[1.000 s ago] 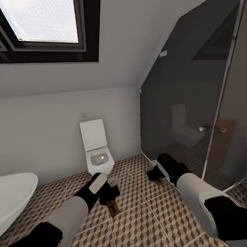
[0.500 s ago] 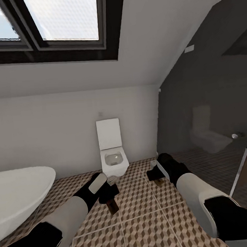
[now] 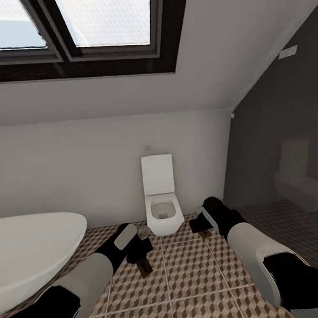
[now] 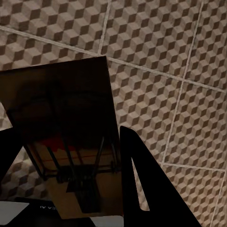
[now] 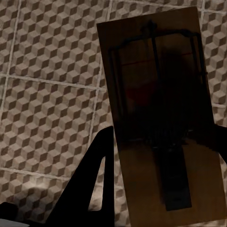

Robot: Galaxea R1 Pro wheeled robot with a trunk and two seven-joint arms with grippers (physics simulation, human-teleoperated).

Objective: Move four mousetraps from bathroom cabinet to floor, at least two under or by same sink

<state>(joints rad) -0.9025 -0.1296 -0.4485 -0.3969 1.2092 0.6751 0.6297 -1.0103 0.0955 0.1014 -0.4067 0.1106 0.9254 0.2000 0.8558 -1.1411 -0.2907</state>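
Both arms are held low over the bathroom floor [image 3: 187,276], which has brown and beige cube-pattern tiles. My left gripper [image 3: 140,253] is shut on a mousetrap [image 3: 145,266], a tan board hanging below the fingers. In the left wrist view this mousetrap [image 4: 71,132] sits between the black fingers [image 4: 142,189] of the left gripper [image 4: 64,137], with its wire spring and red mark in shadow. My right gripper [image 3: 201,225] is shut on another mousetrap [image 3: 206,232]. The right wrist view shows that mousetrap [image 5: 161,109] gripped by the right gripper [image 5: 163,132]. The cabinet and the sink are out of view.
A white toilet [image 3: 161,202] stands against the far wall, straight ahead between the two grippers. The rounded rim of a white bathtub [image 3: 32,250] reaches in at the left. A dark glass wall [image 3: 283,158] closes off the right side. A skylight [image 3: 105,19] sits overhead.
The camera has swung left: toilet and bathtub slide rightward in the picture and the glass partition leaves at the right. Both arms hold the same pose, each still gripping its mousetrap.
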